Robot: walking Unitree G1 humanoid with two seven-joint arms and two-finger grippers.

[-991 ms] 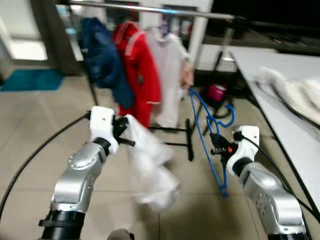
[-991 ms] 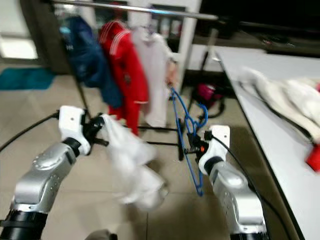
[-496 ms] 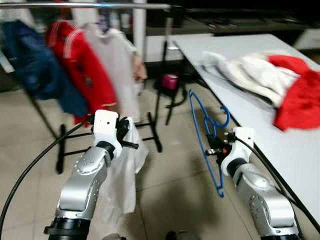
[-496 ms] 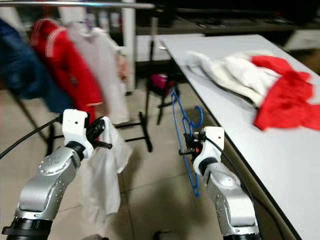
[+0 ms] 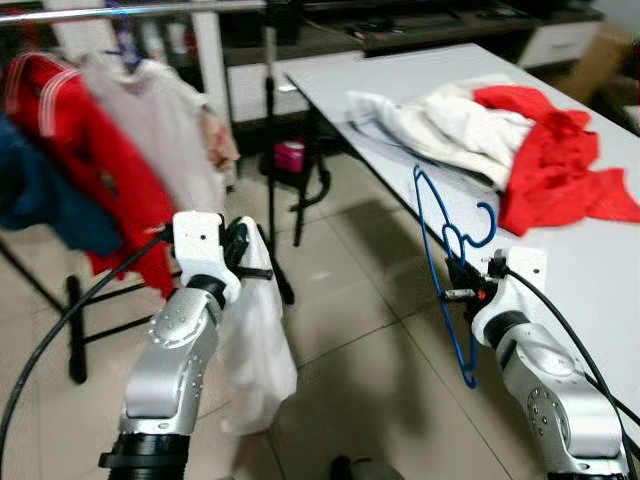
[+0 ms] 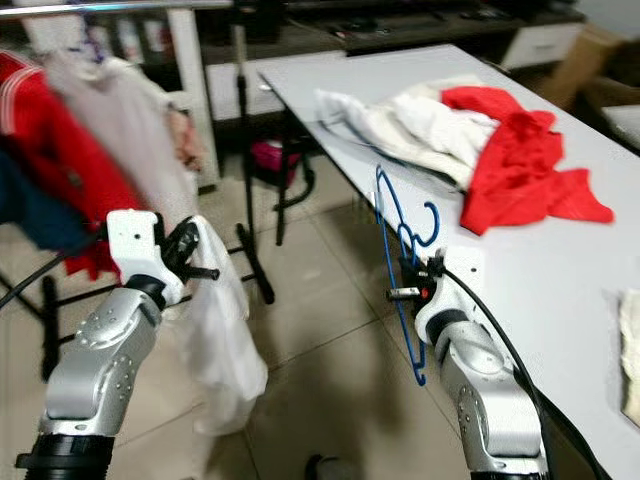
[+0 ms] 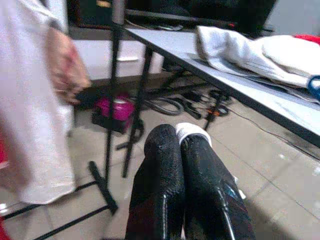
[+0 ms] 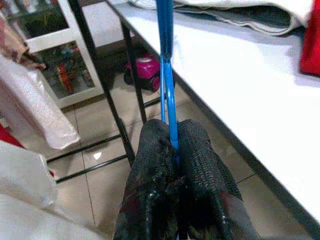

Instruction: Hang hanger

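Head stereo down; wrist close-ups, perhaps

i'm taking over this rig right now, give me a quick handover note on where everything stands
Left gripper: shut on a white garment that hangs down toward the floor.
Right gripper: shut on the blue hanger, held upright beside the white table.
Clothes rail: to the robot's left, carrying a red top and a pale shirt. More red and white clothes lie piled on the table.
Done: garment and hanger are each in a grip.
Left: the garment is not on the hanger, and the hanger is not on the rail.
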